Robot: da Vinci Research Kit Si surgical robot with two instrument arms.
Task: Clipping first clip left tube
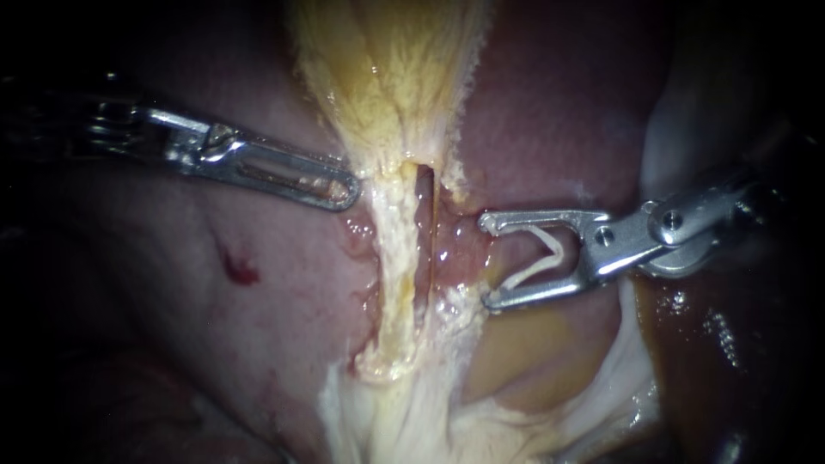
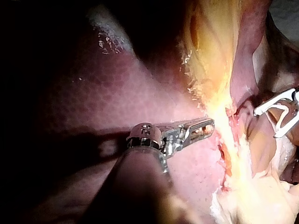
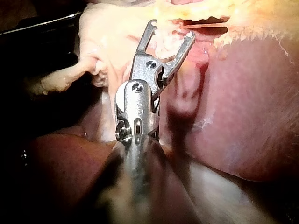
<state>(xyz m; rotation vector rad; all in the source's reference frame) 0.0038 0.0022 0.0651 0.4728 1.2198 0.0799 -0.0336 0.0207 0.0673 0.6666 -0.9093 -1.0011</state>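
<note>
Centre of the frame: the left tube (image 1: 394,275) runs top to bottom as a pale, creamy cord with ragged edges. It is bare, with no clip on it, so nothing has been placed yet. Just to its right, across a narrow slit, sits a redder, glistening strand (image 1: 445,251).

From the right side of the frame comes the right instrument (image 1: 488,262), jaws spread wide. A thin white clip (image 1: 537,268), bent in a V, is cradled between them and touches both. The tips sit just beside the redder strand, on the far side from the target, and neither jaw is around the left tube. By my read the clip is loaded and the whole approach is left: get past that red strand, straddle the pale tube, then squeeze.

Left of centre is the left instrument (image 1: 333,186), its slim, slotted metal jaws lying together. The tip touches the frayed edge where the gallbladder (image 1: 387,77) narrows, gripping the tissue there. The gallbladder is yellow and fibrous, tapering down from the top of the frame. The liver (image 1: 284,249) around it is smooth, wet, mottled pink, with one small red spot (image 1: 241,273) at lower left
</note>
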